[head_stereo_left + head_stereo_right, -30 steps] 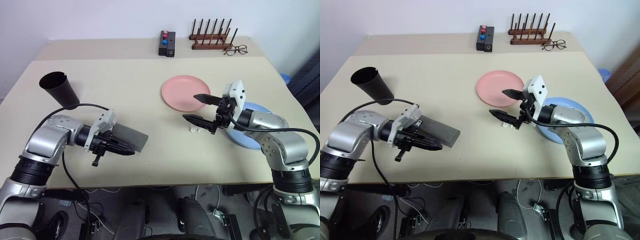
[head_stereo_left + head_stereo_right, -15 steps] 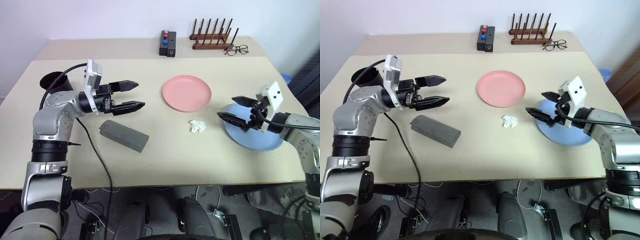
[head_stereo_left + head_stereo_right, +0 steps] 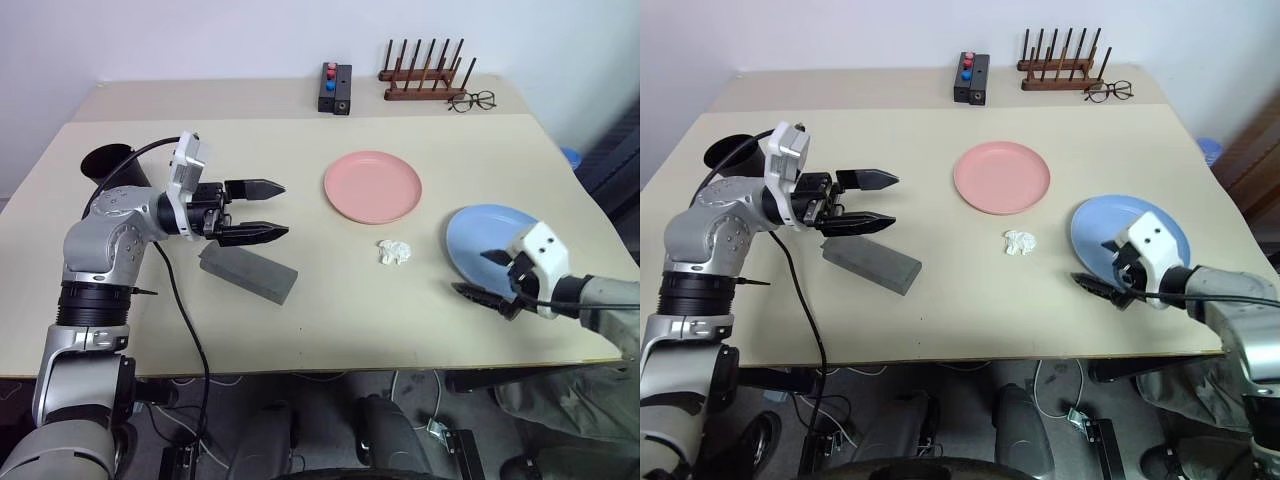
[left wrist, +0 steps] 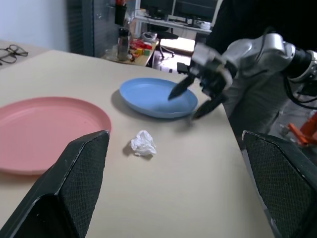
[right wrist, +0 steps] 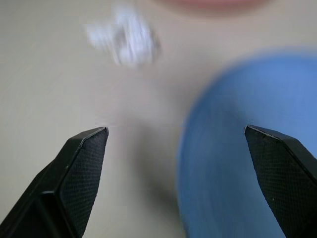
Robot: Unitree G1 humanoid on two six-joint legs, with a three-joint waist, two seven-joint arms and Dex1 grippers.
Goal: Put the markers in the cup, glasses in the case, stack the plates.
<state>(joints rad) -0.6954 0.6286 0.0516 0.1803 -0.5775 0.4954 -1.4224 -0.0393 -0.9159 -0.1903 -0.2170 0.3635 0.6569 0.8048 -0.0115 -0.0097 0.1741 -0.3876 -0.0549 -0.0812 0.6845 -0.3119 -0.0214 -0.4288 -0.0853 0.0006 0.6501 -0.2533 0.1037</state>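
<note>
L gripper [image 3: 268, 210] just let go of closed matte grey clamshell case [image 3: 248, 272], lifted clear, jaws wide. Case flat on counter [image 3: 300, 320]. My R gripper [image 3: 488, 276] dropped to light blue round plate [image 3: 498, 243] near edge, spread, empty; stacking onto pink plate [image 3: 372, 186] looks next.

The desk [image 3: 300, 300] looks smooth, matt beige. The grey case [image 3: 248, 271] is matt. The pink plate [image 3: 372, 186] and blue plate [image 3: 490, 235] look smooth. A dark wooden rack [image 3: 424, 88] stands beside wire-framed spectacles [image 3: 471, 100]; crumpled white paper [image 3: 395, 252].
</note>
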